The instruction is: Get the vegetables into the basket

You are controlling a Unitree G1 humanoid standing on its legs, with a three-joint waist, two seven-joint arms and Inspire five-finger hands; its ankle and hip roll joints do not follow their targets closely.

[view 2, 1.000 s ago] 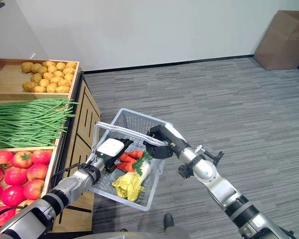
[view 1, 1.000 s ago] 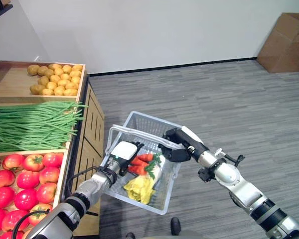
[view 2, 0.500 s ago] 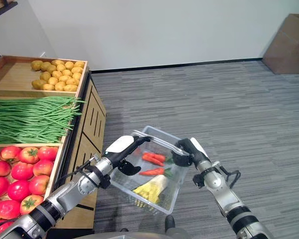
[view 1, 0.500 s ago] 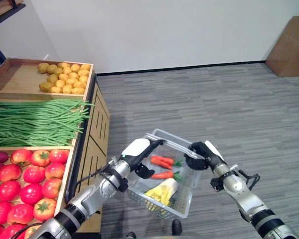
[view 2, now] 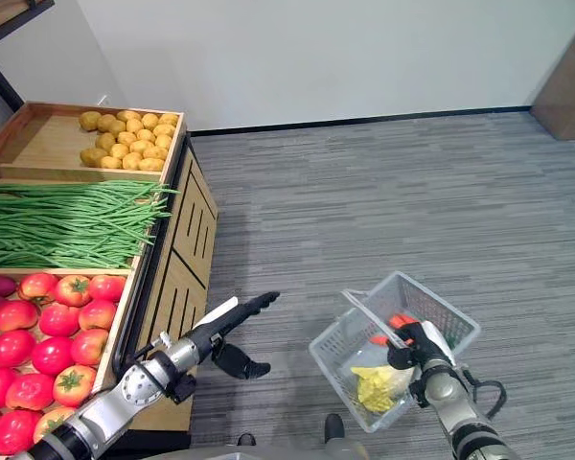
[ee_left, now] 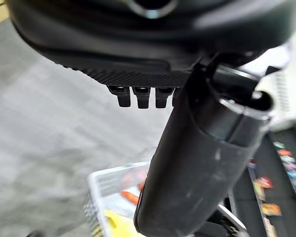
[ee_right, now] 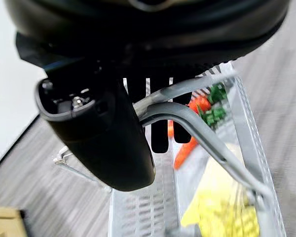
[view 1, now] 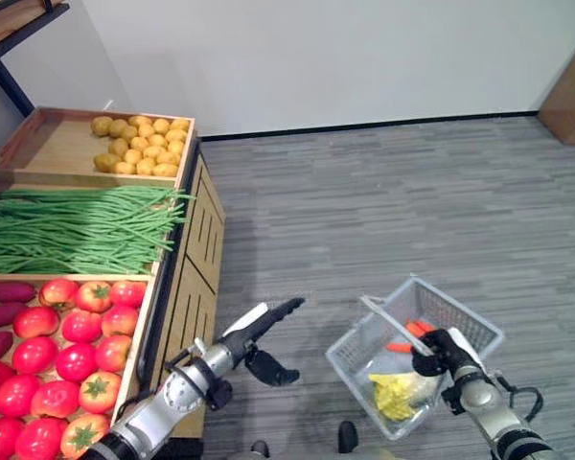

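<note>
My right hand [view 1: 439, 351] grips the light, stiff plastic basket [view 1: 470, 324] by its handles [ee_right: 197, 123]; left hand [view 1: 264, 331] hangs open.

Bright, even indoor light with soft shadows on the grey floor [view 1: 383, 211]. Head views are clear. Both wrist views are blurred; the close dark hand bulk is out of focus.
</note>
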